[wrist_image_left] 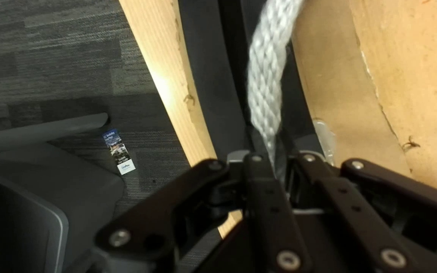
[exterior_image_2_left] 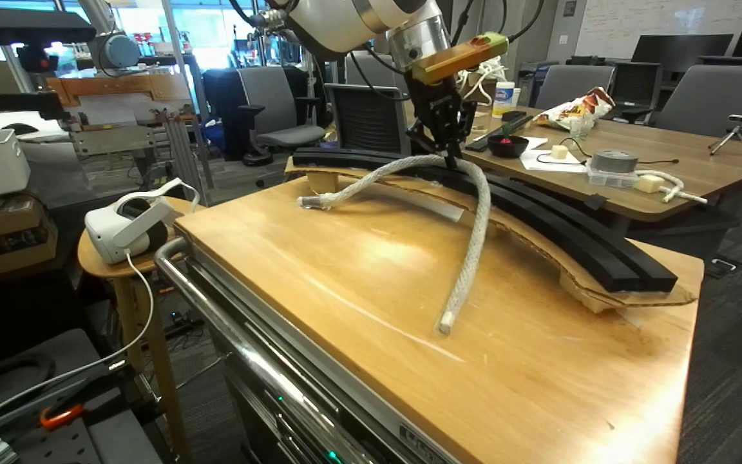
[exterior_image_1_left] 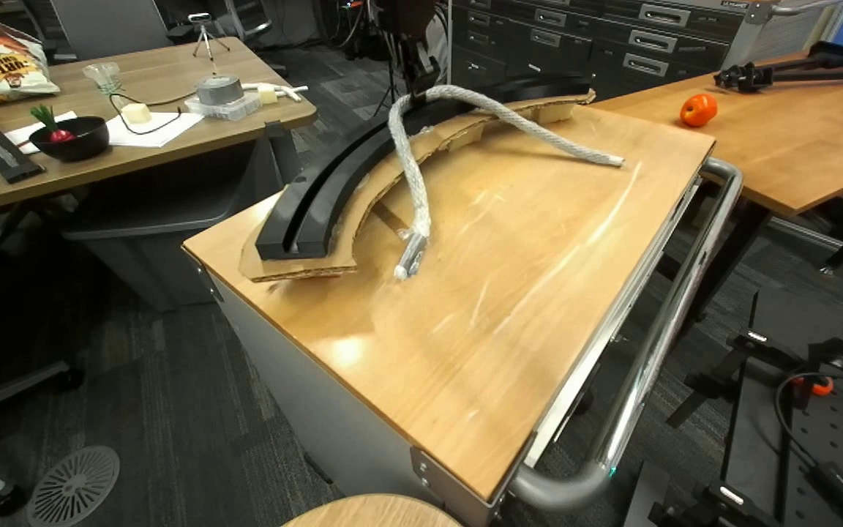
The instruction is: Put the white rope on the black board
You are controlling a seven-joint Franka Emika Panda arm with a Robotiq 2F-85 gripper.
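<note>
Over the board (exterior_image_2_left: pixel 525 203) | our claw (exterior_image_2_left: pixel 452 159) pinches the rope (exterior_image_2_left: pixel 482 216) near its middle (ends on the table) | we should match the curve, lowering slowly.

In an exterior view, a tortilla chip bag (exterior_image_1_left: pixel 13 69) sits at the upper left of the frame, near a black bowl (exterior_image_1_left: pixel 77 148) holding a red vegetable (exterior_image_1_left: pixel 62 135) with green leaves. A roll of grey tape (exterior_image_1_left: pixel 219 90) rests on a transparent plastic box (exterior_image_1_left: pixel 209 110). A tomato (exterior_image_1_left: pixel 698 110) (glossy, orange-red) lies at the upper right. In an exterior view, a white VR headset (exterior_image_2_left: pixel 113 235) rests on a round wooden stool (exterior_image_2_left: pixel 107 270) at the left. In the wrist view, a printed card (wrist_image_left: pixel 119 151) lies on the carpet (wrist_image_left: pixel 70 45), left of centre.
</note>
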